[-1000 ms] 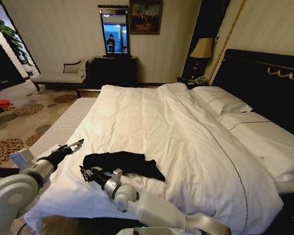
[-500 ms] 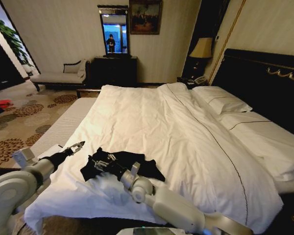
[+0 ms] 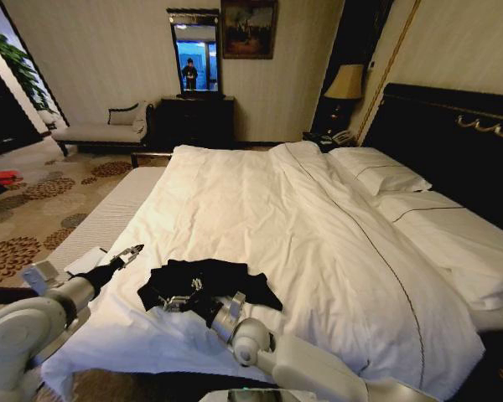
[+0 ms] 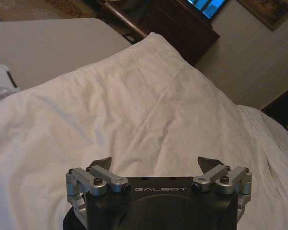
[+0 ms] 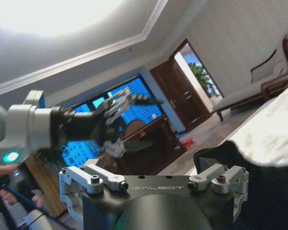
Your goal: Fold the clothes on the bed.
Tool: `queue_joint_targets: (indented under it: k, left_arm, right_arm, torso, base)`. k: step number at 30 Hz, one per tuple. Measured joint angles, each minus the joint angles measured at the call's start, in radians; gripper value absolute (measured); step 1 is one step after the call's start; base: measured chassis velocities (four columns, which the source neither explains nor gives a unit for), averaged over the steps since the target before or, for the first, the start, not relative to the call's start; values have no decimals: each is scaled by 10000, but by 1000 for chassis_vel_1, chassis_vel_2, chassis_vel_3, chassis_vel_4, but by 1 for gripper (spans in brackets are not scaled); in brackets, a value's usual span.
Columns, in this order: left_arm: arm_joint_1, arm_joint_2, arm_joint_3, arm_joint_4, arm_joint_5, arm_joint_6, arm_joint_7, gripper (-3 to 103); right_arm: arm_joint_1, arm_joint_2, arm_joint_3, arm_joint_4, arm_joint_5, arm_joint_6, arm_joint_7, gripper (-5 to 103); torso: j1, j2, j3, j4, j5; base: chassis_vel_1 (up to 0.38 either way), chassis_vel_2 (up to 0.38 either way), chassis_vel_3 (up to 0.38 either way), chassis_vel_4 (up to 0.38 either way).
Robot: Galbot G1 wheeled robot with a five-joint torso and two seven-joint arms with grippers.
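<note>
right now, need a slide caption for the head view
Right gripper at the near edge of the black T-shirt on the white bed; left gripper open, hovering beside it.

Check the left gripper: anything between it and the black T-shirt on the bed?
Nothing visible. The left gripper, fingers open, hangs over bare white duvet beside the black T-shirt, with only flat bedding between them. The right gripper is at the shirt's near edge, toward the left gripper's side.

"GALBOT" on both end effector housings
</note>
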Motion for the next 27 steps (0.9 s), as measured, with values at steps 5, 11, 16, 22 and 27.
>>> queue_joint_targets:
  k: [5, 11, 16, 22, 27]
  left_arm:
    - [-197, -477, 81, -99, -4, 22, -92, 100]
    - [-318, -444, 95, -296, 26, 78, 332, 100]
    - [-364, -261, 41, -259, 35, 61, 294, 100]
    - [-194, -44, 312, -256, 157, 81, 241, 100]
    - [-246, 31, 472, -394, -10, 57, 229, 100]
  right_arm:
    - [-351, 0, -87, 17, -807, -106, -177, 100]
    - [-227, -205, 173, 85, -1911, -291, -174, 100]
    - [497, -1042, 256, -111, -3837, -250, -1672, 100]
    - [928, -1894, 517, -133, -4027, -1081, -2094, 100]
    - [870, -2274, 676, 246, -2810, -1951, -147, 100]
  torso:
    - [-1, 0, 0, 1, -1]
    - [0, -1, 1, 0, 0]
    - [0, -1, 1, 5, -2]
    - [1, -1, 2, 0, 0]
    - [0, -1, 1, 2, 1]
  base:
    - [0, 0, 0, 0]
    - [0, 0, 0, 0]
    - [0, 0, 0, 0]
    - [0, 0, 0, 0]
    - [0, 0, 0, 0]
